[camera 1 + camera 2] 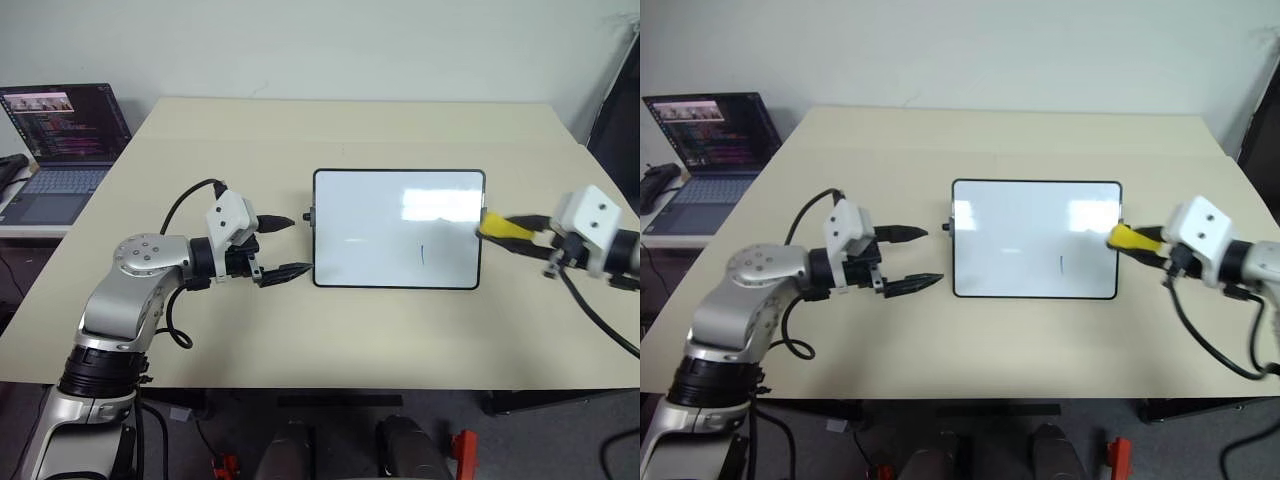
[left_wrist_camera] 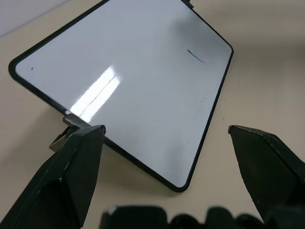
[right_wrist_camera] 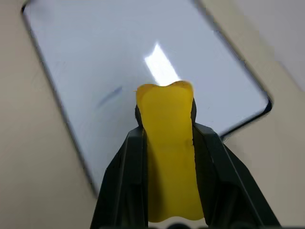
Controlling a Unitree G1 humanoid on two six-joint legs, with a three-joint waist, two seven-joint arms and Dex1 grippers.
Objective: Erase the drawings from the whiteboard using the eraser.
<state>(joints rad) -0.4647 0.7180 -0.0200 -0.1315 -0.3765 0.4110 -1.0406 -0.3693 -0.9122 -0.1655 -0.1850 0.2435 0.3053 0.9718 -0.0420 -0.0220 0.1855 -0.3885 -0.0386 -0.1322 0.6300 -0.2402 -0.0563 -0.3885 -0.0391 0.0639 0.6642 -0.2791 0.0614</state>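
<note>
While the whiteboard point(image 1: 398, 228) lies flat at the centre of the frame on the beige table point(image 1: 300, 330), the right gripper point(image 1: 515, 232), at the right edge, is clamped on the yellow eraser point(image 1: 503, 227), whose tip hangs at the board's right-hand rim. One short blue stroke point(image 1: 422, 256) shows in the lower right part of the board; I can make out no other drawings on the white surface. So the wiping looks partly done, and I judge this to be a pass with the eraser poised at the edge. Next the block has to come leftward and down in the frame onto that stroke and rub across it.

At centre left, the left gripper point(image 1: 277, 247) has its fingers spread wide, holding nothing, just beside the board's left side. Its wrist view shows a small knob point(image 2: 71, 120) on the frame close to one fingertip. The right wrist view shows the eraser pinched between both fingers. A laptop point(image 1: 60, 150) sits at upper left.
</note>
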